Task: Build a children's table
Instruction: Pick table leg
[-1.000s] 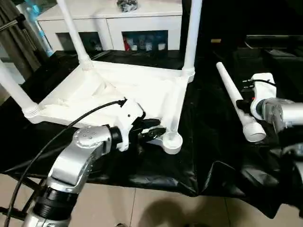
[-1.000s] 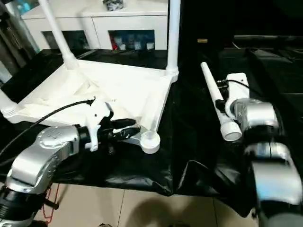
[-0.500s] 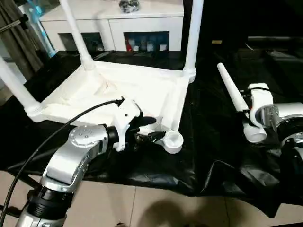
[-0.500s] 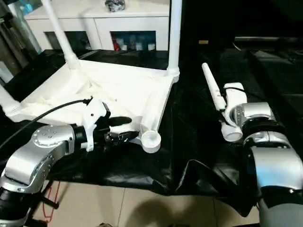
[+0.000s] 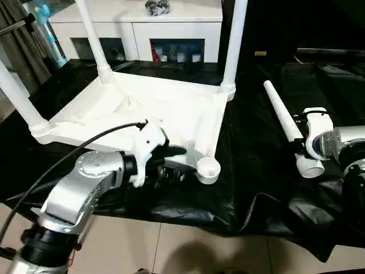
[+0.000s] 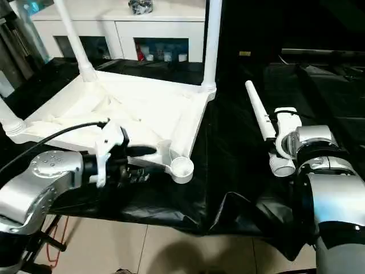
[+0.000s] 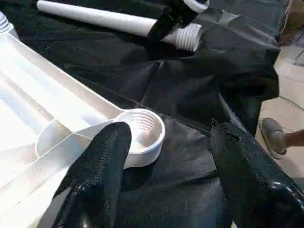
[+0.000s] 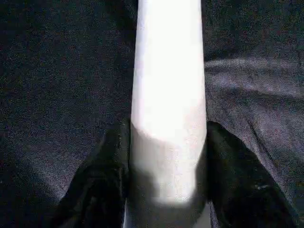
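Note:
The children's table lies upside down on the black cloth: a white ribbed tabletop (image 5: 142, 108) with three legs standing in its corner sockets. The near right socket (image 5: 209, 169) is empty. My left gripper (image 5: 177, 162) is open just left of that socket; in the left wrist view its fingers (image 7: 102, 161) stand wide apart with the socket (image 7: 142, 135) ahead of them. The fourth leg (image 5: 280, 113) lies on the cloth at the right. My right gripper (image 5: 301, 141) is shut on it near its threaded end, with the leg (image 8: 168, 95) between the black fingers (image 8: 102, 175).
A white cabinet (image 5: 142, 25) with glass-fronted compartments stands behind the table. The black cloth (image 5: 251, 188) hangs over the near edge above a tiled floor. A black cable (image 5: 74, 157) runs along my left forearm. A person's shoe (image 7: 275, 135) rests on the floor beyond the table.
My left gripper's fingers have spread apart and drawn back a little from the empty socket. My right gripper has moved down at the lying leg and is still shut.

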### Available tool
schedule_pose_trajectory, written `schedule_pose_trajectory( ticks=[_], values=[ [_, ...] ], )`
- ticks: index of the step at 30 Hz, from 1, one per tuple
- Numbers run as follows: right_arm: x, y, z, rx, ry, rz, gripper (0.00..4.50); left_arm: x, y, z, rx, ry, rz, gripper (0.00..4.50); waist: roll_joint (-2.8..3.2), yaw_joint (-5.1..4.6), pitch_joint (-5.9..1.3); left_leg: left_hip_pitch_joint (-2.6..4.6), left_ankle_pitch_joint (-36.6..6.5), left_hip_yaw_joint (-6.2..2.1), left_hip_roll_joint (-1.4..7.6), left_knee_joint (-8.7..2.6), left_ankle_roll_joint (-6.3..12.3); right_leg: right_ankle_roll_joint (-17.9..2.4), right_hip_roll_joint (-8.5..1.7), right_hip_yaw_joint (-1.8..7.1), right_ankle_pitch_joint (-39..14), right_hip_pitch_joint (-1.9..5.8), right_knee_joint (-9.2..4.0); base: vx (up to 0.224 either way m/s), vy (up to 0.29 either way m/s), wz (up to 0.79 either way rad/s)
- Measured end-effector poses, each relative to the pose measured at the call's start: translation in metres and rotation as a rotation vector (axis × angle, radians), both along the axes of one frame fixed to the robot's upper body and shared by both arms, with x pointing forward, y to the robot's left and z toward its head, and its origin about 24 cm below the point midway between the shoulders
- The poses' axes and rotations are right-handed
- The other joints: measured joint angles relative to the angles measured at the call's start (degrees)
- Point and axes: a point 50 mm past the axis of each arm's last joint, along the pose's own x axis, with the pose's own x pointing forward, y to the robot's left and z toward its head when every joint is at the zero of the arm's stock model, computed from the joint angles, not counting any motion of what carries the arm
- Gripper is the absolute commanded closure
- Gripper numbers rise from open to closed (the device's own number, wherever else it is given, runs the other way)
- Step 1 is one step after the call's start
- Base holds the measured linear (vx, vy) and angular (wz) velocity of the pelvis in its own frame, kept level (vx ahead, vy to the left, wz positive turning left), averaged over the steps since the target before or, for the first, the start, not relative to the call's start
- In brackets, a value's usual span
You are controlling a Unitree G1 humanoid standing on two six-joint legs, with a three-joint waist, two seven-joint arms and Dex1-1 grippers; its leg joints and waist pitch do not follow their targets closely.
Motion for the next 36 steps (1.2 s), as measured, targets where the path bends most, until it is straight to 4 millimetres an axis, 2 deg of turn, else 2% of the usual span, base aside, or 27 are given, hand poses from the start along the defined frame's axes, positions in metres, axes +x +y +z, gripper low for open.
schedule_pose_trajectory(
  ticks=[7, 13, 17, 18, 20, 22, 23, 25, 26, 29, 33, 36],
  values=[
    [0.0, -0.006, 0.002, 0.01, -0.048, -0.061, 2.62, 0.001, -0.004, 0.001, -0.031, -0.016, 0.018, 1.44, 0.0, 0.03, 0.01, -0.01, 0.0, -0.01, 0.0, 0.01, 0.0, 0.0, -0.01, 0.01, 0.0, -0.02, 0.01, 0.0, 0.0, 0.0],
    [-0.001, -0.018, 0.005, 0.107, -0.159, -0.144, 2.62, 0.006, -0.006, 0.008, -0.124, -0.109, 0.109, 1.44, 0.03, -0.16, 0.0, -0.03, 0.0, 0.01, 0.0, 0.02, 0.0, 0.0, 0.01, 0.0, 0.0, -0.02, -0.02, 0.0, 0.0, 0.0],
    [0.004, -0.023, 0.015, 0.253, -0.4, -0.173, 2.62, 0.018, -0.013, 0.015, -0.271, -0.208, 0.276, 1.44, 1.59, -0.31, 0.01, -0.16, 0.0, 0.01, -0.06, 0.21, 0.09, 0.0, -0.11, 0.05, 0.0, -0.03, -0.13, 0.0, 0.0, 0.0],
    [0.005, -0.024, 0.018, 0.29, -0.485, -0.147, 2.62, 0.021, -0.016, 0.017, -0.298, -0.218, 0.309, 1.44, 1.79, -0.25, -0.08, -0.15, 0.0, 0.01, -0.06, 0.19, 0.1, 0.0, -0.1, 0.01, 0.0, -0.01, -0.13, 0.0, 0.0, 0.0],
    [0.008, -0.013, 0.027, 0.384, -0.656, -0.036, 2.62, 0.025, -0.019, 0.021, -0.336, -0.223, 0.338, 1.44, 1.96, -0.44, -0.16, -0.16, 0.0, 0.03, 0.04, 0.18, 0.12, 0.0, 0.05, -0.07, 0.0, -0.02, -0.07, 0.0, 0.0, 0.0],
    [0.006, -0.005, 0.03, 0.443, -0.73, 0.039, 2.62, 0.026, -0.023, 0.021, -0.346, -0.219, 0.336, 1.44, 2.2, -0.39, -0.3, -0.2, 0.1, -0.06, 0.05, 0.13, 0.39, 0.1, 0.12, -0.16, 0.0, 0.02, -0.04, 0.0, 0.0, 0.0],
    [-0.004, 0.001, 0.032, 0.498, -0.827, 0.107, 2.62, 0.03, -0.026, 0.02, -0.362, -0.232, 0.379, 1.44, 2.2, -0.13, -0.35, -0.09, 0.1, -0.06, 0.13, 0.07, 0.39, 0.1, 0.17, -0.33, -0.1, 0.06, -0.1, 0.0, 0.0, 0.0],
    [-0.018, 0.023, 0.025, 0.648, -0.908, 0.188, 2.62, 0.04, -0.028, 0.018, -0.359, -0.237, 0.449, 1.44, 2.45, 0.02, -0.38, -0.09, 0.1, -0.07, 0.25, 0.01, 0.4, 0.1, 0.2, -0.39, -0.1, 0.03, -0.11, 0.0, 0.0, 0.0],
    [-0.025, 0.036, 0.019, 0.735, -0.916, 0.226, 2.62, 0.045, -0.032, 0.018, -0.365, -0.222, 0.46, 1.44, 2.68, 0.08, -0.36, -0.1, 0.2, -0.11, 0.25, 0.02, 0.39, 0.1, 0.18, -0.37, -0.1, 0.03, -0.12, 0.0, 0.0, 0.0],
    [-0.044, 0.052, 0.011, 0.874, -0.919, 0.304, 2.62, 0.052, -0.046, 0.024, -0.397, -0.158, 0.413, 1.44, 2.92, 0.88, -0.4, -0.11, 0.2, -0.01, 0.2, 0.03, 0.4, 0.2, 0.01, -0.21, -0.1, 0.02, -0.18, 0.0, 0.0, 0.0],
    [-0.062, 0.075, 0.025, 0.99, -0.922, 0.497, 2.62, 0.052, -0.059, 0.031, -0.557, 0.043, 0.305, 1.44, 2.89, 1.52, -0.39, -0.11, 0.2, -0.01, 0.14, 0.05, 0.44, 0.4, -0.01, -0.13, -0.2, 0.03, -0.23, 0.0, 0.0, 0.0],
    [-0.071, 0.101, 0.025, 1.053, -0.848, 0.633, 2.62, 0.056, -0.07, 0.047, -0.652, 0.12, 0.253, 1.44, 2.89, 1.54, -0.4, -0.09, 0.2, -0.05, 0.13, 0.03, 0.4, 0.4, 0.01, -0.15, -0.3, 0.04, -0.23, 0.0, 0.0, 0.0]
  ],
)
